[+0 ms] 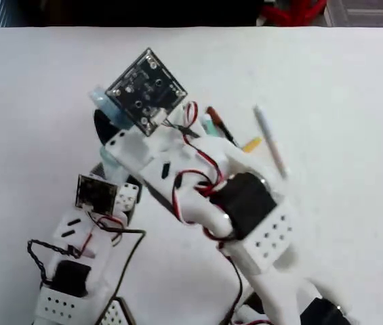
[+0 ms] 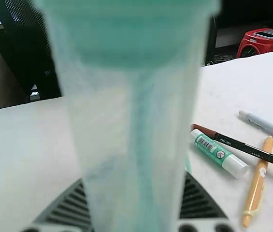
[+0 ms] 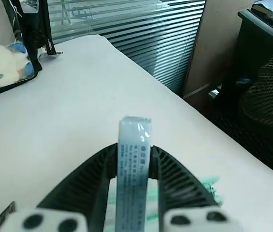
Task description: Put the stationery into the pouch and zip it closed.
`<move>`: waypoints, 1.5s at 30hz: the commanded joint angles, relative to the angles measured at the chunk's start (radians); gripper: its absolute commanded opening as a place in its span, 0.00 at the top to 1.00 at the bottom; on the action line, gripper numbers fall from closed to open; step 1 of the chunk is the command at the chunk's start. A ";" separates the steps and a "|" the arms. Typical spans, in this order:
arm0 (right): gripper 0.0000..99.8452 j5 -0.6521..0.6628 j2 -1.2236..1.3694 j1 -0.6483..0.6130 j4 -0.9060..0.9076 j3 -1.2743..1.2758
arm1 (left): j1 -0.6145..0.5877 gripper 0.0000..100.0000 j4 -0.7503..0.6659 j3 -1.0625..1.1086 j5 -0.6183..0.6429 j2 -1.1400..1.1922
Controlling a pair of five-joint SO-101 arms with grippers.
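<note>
The pouch (image 2: 126, 96) is translucent teal and fills the close foreground in the left wrist view, where my left gripper (image 2: 134, 183) is shut on it. My right gripper (image 3: 134, 151) is shut on a pale printed strip (image 3: 134, 140) at one end of the pouch, with teal fabric (image 3: 208, 186) below. In the high view the pouch (image 1: 98, 100) peeks out from under the right arm's camera board. On the table to its right lie a brown pen (image 2: 242, 147), a green glue stick (image 2: 218, 153), an orange pen (image 2: 258, 181) and a grey pen (image 1: 270, 139).
Both arms crowd the left middle of the white table (image 1: 327, 74), the right arm's body (image 1: 245, 203) crossing diagonally with loose wires. A soft toy in a clear bag (image 3: 1, 67) sits far off. A red object (image 2: 264, 41) stands beyond the table edge.
</note>
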 commanded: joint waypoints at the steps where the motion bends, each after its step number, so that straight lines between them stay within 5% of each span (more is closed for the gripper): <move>1: 0.98 -0.006 -0.028 -0.008 -0.114 0.044 | -0.007 0.88 -0.014 -0.003 0.003 0.002; 12: 0.98 -0.012 -0.027 0.041 -0.278 0.245 | -0.021 0.88 -0.020 -0.009 0.005 0.001; 17: 0.98 -0.012 -0.036 0.047 -0.438 0.342 | -0.074 0.77 -0.017 -0.009 0.057 0.001; 23: 0.98 -0.014 -0.033 0.047 -0.501 0.414 | -0.091 0.76 -0.017 -0.011 0.094 0.001; 29: 0.97 -0.012 -0.067 0.047 -0.499 0.482 | -0.088 0.76 -0.017 -0.009 0.089 0.001; 35: 0.71 -0.012 -0.145 0.042 -0.438 0.491 | -0.088 0.76 -0.020 -0.006 0.089 0.001; 45: 0.76 -0.005 -0.297 0.088 -0.390 0.430 | -0.087 0.76 -0.020 -0.005 0.089 0.001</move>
